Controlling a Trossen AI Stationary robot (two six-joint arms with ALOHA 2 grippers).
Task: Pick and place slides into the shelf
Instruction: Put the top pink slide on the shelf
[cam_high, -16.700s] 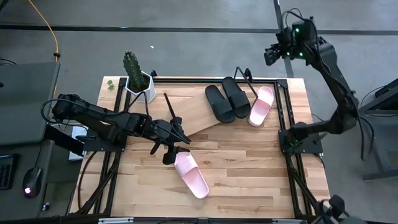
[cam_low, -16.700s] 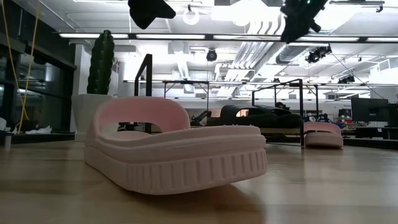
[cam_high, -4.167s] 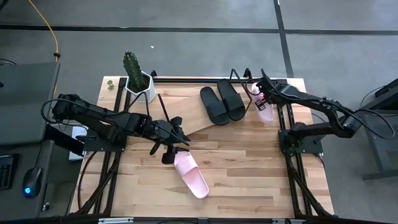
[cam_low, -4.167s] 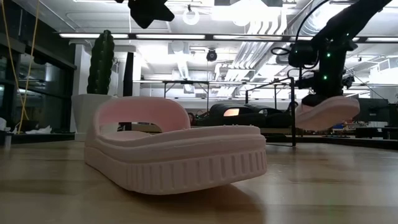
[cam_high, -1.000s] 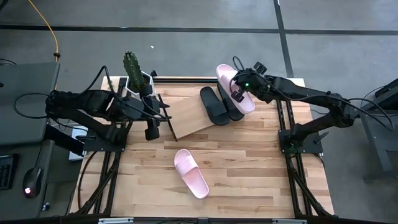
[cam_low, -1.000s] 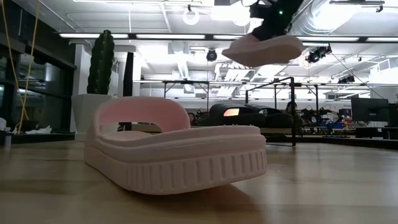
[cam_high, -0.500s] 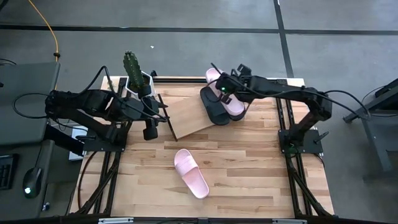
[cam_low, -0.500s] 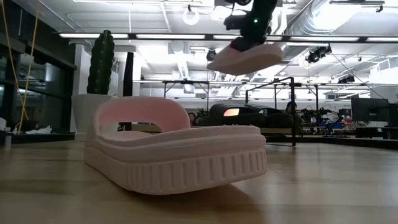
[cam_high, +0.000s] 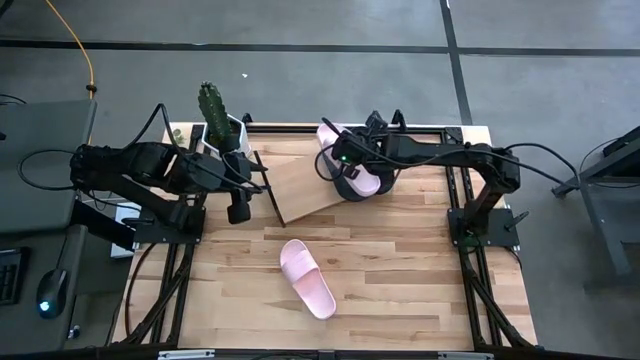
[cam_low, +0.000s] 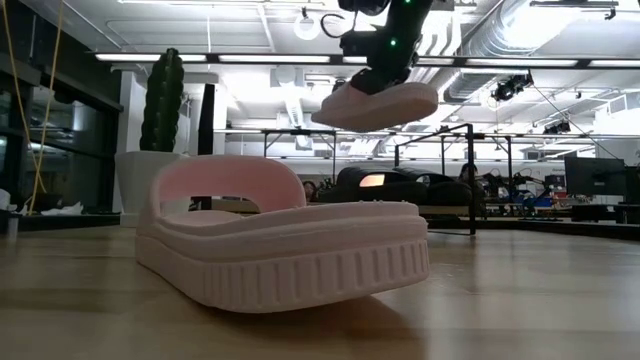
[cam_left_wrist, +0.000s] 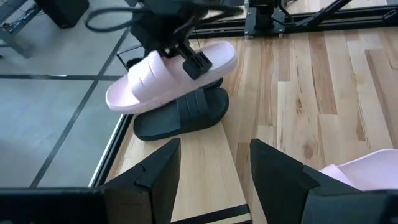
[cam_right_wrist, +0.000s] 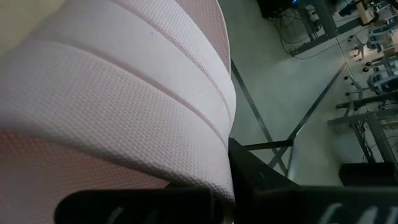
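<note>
— Right gripper (cam_high: 345, 158): clamped on 1 pink slide (cam_high: 338, 150), carried in the air over the 2 black slides (cam_high: 352, 180) at the shelf's (cam_high: 305, 182) upper end. Seen hanging well above the table (cam_high: 400, 270) in the low view.

— And the left gripper (cam_high: 262, 180)?

— Fingers parted, nothing held, hovering beside the shelf's lower edge near the potted cactus (cam_high: 213, 112).

— Other pink slide (cam_high: 306, 279)?

— Flat on the table, well clear of the shelf, toward the front.
</note>
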